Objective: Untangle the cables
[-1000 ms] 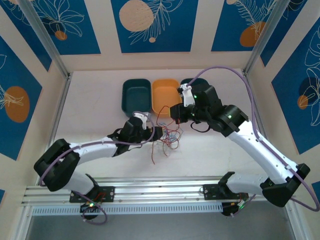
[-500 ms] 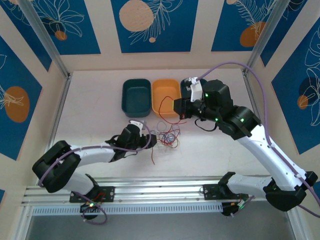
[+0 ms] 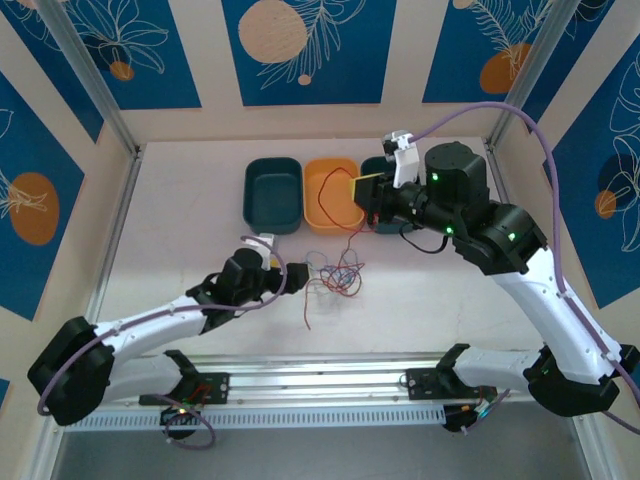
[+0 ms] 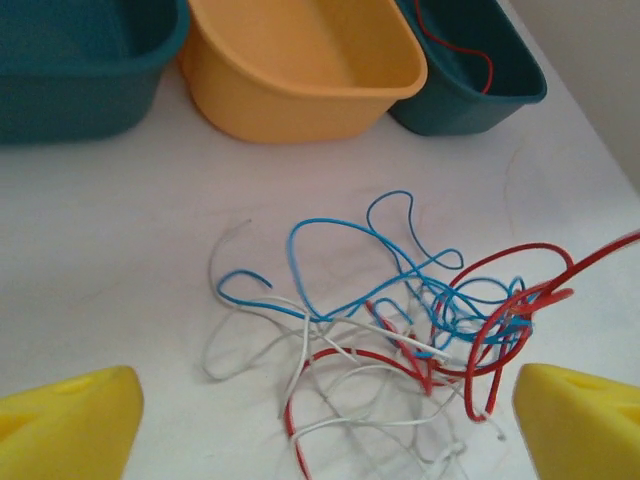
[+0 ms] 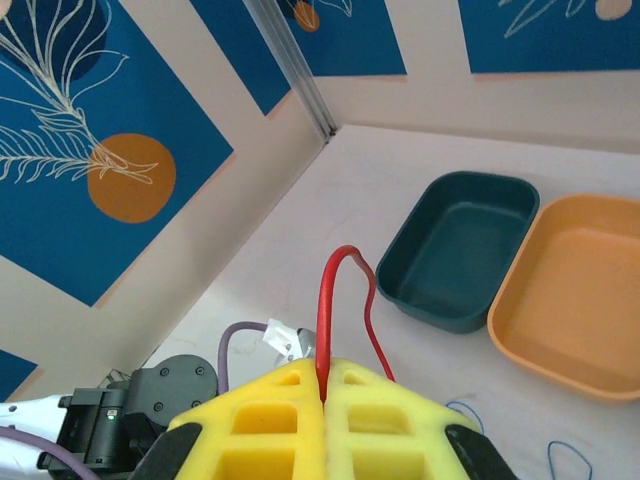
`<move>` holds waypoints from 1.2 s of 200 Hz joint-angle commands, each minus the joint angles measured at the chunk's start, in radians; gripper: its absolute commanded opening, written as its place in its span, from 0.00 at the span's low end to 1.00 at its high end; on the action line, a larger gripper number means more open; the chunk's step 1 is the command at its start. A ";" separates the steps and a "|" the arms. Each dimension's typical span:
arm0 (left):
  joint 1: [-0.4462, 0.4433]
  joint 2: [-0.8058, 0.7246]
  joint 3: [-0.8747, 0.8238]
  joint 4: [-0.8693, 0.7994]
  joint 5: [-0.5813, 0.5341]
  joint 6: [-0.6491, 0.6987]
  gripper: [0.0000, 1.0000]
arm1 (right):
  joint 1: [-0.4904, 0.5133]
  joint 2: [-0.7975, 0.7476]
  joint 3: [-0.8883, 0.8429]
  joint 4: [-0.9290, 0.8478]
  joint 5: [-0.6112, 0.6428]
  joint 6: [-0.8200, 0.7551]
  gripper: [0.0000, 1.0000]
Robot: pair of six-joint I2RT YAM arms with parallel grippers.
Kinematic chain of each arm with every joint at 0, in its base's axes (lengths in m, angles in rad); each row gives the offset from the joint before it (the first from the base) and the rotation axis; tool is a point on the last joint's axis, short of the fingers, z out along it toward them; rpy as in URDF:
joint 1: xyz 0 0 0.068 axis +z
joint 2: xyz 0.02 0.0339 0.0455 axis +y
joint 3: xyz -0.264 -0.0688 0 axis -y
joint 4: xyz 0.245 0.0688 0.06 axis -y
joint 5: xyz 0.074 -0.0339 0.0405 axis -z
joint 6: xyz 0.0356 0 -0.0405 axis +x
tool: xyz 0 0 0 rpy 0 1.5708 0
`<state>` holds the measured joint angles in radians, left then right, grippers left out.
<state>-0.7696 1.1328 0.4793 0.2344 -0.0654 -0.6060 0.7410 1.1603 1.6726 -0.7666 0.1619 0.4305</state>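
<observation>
- The right arm (image 3: 520, 260) has swung up and away from the robot. It now reaches over the right-hand edge of the orange bin (image 3: 328, 195), higher than it was a second ago.
- The left arm (image 3: 150, 330) has pulled back toward the robot and lies low on the near left side of the orange bin.
- The teal bin (image 4: 455, 100) just right of the orange bin already holds one red wire (image 4: 480, 50), so part of the sorting looks done.
- The right gripper (image 5: 325, 395) hangs above the orange bin's right edge. Its fingers are pressed together and clamped on the red cable (image 5: 322, 300), which arches up from between them.
- The left gripper (image 3: 292, 269) has just let go. Its fingers stand wide apart with nothing between them, on the near side of the orange bin and just left of the tangle.
- The tangle of cables (image 4: 400, 320) lies on the table on the near side of the orange bin. Red, blue and white strands are still knotted, most densely at its right end.
- The red cable rises from that dense knot toward the orange bin's right edge.
- With the left hold gone, nothing pins the heap, so more lifting may drag the whole knot along instead of sliding the red strand free. The likely next need is a fresh pinch on the blue or white strands.
</observation>
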 commanded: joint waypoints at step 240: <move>0.006 -0.289 -0.063 -0.072 -0.217 0.081 1.00 | -0.353 0.467 0.487 -0.025 0.099 -0.214 0.00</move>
<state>-0.7696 0.8867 0.4397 0.2081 -0.2428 -0.5400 0.4252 1.5993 2.1090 -0.8078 0.2989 0.2569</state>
